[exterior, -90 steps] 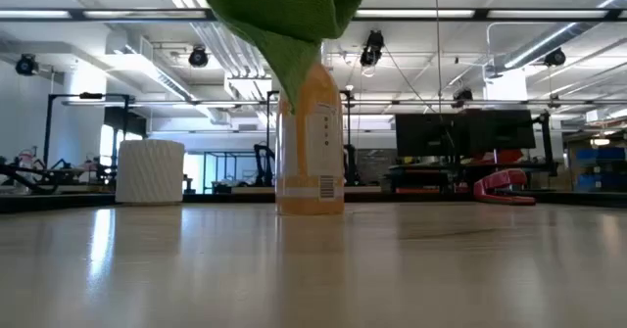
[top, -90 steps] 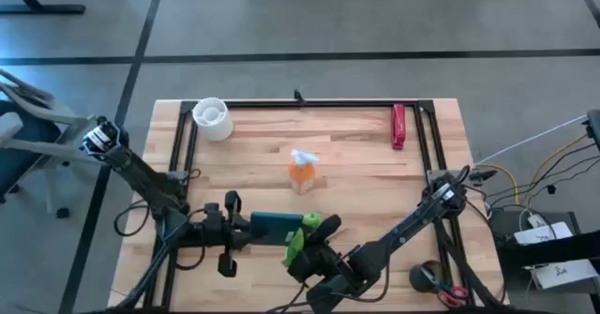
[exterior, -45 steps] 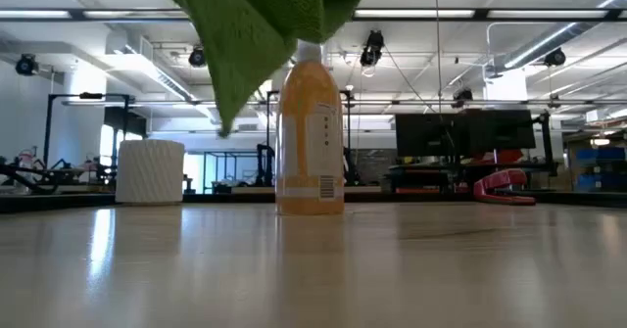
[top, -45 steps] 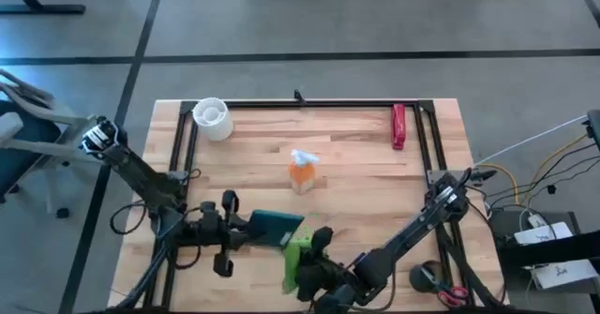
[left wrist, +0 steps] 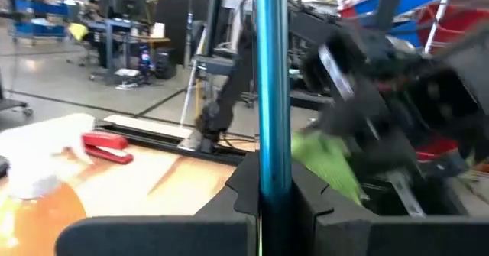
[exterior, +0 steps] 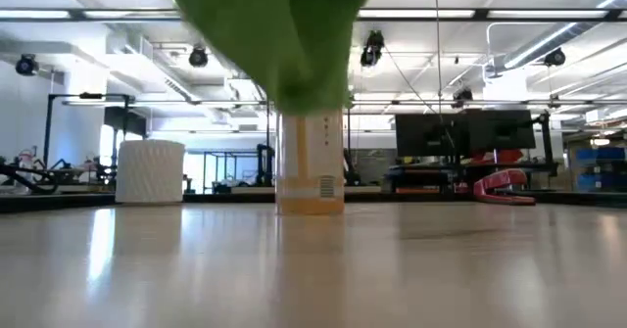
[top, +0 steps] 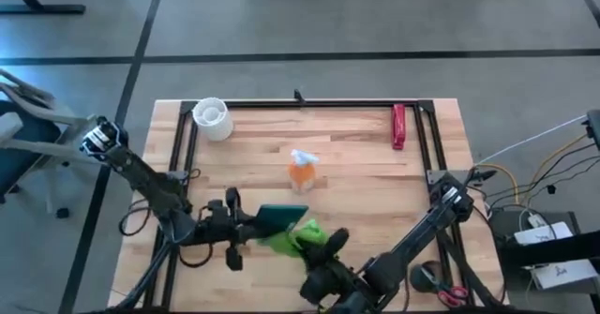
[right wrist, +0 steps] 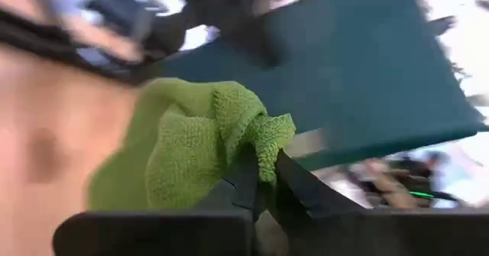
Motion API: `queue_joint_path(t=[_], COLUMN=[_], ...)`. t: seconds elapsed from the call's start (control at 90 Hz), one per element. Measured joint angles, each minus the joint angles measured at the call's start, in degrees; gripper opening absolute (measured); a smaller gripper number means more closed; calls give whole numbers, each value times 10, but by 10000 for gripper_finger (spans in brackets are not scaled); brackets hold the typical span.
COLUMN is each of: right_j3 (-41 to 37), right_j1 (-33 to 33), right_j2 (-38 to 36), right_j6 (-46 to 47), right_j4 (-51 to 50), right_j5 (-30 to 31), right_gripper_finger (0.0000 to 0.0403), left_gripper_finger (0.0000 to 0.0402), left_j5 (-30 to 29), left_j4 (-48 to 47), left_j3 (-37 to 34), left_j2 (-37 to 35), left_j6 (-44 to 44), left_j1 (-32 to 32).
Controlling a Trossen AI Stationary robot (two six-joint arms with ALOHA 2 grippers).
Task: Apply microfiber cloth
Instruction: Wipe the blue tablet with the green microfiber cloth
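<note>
Left gripper (top: 246, 224) clamps the dark slab (top: 277, 217) on edge; right gripper (top: 323, 243), just beside it, pinches the green cloth (top: 292, 234), bunched against the slab's face, with the orange bottle (top: 301, 172) beyond both

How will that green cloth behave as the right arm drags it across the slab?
Probably floppy: the microfiber cloth bunches and droops from the right gripper, whose jaws pinch one fold. Likely light, since it hangs in the air. Its looped weave may grip the slab rather than slide.
</note>
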Motion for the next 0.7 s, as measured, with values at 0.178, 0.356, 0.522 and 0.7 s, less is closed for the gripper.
queue_joint_path(t=[0.178, 0.356, 0.522, 0.7], right_j3=[16, 12, 10, 18], right_j1=[-24, -42, -47, -53], right_j2=[0, 21, 40, 40], right_j6=[-50, -25, -90, -212], right_j4=[17, 23, 61, 156], right_j5=[-21, -141, -180, -153], right_gripper_finger=[0, 0, 0, 0], left_gripper_finger=[8, 8, 8, 8], left_j5=[40, 55, 67, 67], left_j4=[29, 50, 53, 62], left_j3=[-1, -2, -2, -1], left_j2=[5, -6, -10, -10], left_j6=[-10, 16, 16, 9], left_j1=[5, 6, 8, 9])
